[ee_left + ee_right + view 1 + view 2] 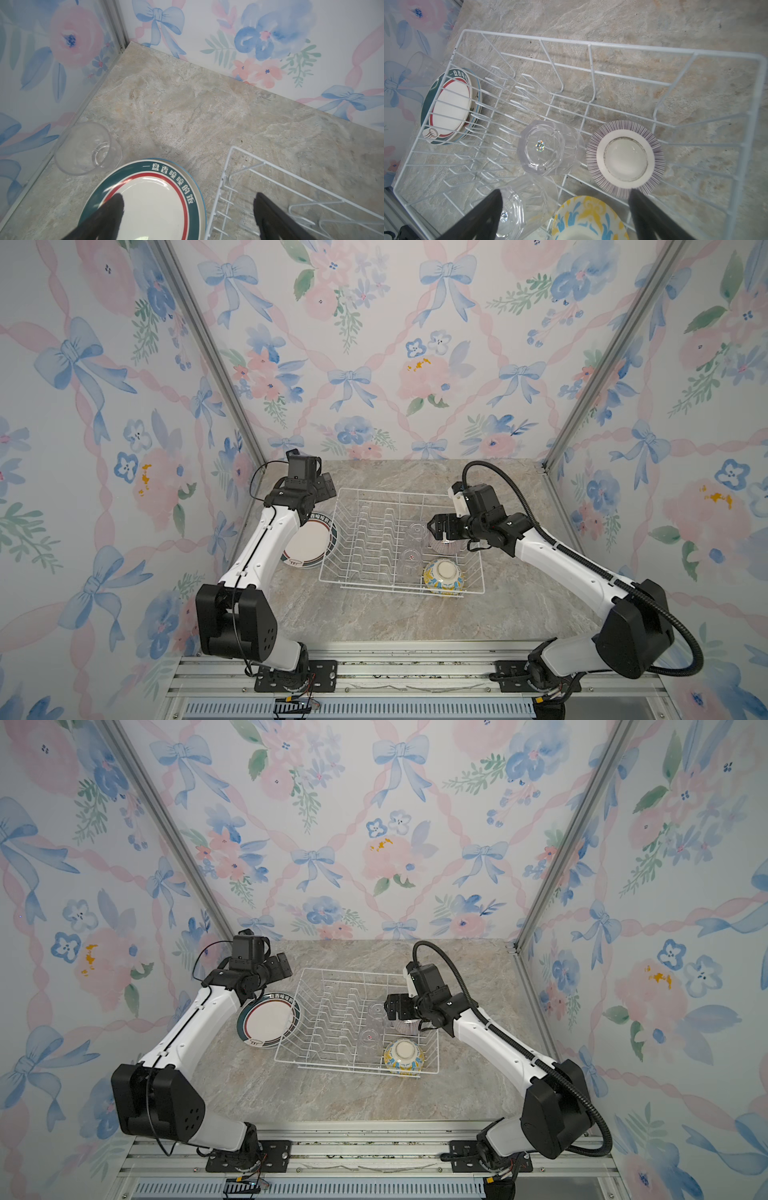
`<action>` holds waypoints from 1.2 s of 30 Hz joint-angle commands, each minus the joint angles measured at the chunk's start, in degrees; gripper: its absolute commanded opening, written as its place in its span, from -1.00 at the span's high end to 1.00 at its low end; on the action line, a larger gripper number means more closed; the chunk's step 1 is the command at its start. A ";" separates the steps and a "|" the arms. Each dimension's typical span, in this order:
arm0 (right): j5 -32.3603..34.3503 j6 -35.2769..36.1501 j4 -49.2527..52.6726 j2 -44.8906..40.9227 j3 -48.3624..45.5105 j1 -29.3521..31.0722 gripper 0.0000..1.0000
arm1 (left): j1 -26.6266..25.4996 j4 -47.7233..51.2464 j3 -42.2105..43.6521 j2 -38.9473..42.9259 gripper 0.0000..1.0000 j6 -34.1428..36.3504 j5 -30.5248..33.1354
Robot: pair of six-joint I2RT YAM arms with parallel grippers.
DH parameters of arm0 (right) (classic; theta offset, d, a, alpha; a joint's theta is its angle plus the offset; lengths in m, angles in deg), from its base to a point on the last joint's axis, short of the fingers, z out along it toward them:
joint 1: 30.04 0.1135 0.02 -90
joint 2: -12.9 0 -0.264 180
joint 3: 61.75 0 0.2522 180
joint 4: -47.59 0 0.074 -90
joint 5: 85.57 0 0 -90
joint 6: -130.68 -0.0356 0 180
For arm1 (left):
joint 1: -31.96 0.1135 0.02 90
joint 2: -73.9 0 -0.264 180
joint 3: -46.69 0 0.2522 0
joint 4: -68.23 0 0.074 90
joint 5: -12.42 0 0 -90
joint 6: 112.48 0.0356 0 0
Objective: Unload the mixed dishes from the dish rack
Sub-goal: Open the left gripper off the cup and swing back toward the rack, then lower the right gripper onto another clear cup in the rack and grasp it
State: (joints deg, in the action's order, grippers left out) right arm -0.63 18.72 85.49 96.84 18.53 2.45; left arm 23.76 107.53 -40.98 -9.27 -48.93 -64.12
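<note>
Bright, even overhead light, soft shadows under the arms; both wrist views' near jaws blur.

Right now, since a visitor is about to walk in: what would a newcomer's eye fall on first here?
Probably the white wire dish rack at the centre, with the upturned yellow-blue bowl in its near right corner and the purple-striped bowl beyond it. Next, the green-and-red rimmed plate lying just outside the rack's left side. Bow-and-flower wallpaper covers every wall.
</note>
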 commanded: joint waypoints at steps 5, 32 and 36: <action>1.53 -0.10 4.16 5.57 4.62 4.47 -0.94 | -8.55 -9.69 10.02 8.37 -0.96 -4.70 -5.50; 7.97 0.31 7.55 19.71 15.54 7.19 -0.69 | -17.93 -20.15 18.27 12.67 -0.96 -8.61 -11.61; 8.14 0.52 7.99 20.89 16.40 7.22 -0.72 | -17.90 -20.11 18.71 12.90 -0.96 -8.65 -11.17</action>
State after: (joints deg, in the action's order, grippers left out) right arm 6.24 18.87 91.63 116.30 33.13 9.14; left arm 6.10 87.99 -23.08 2.29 -57.11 -75.14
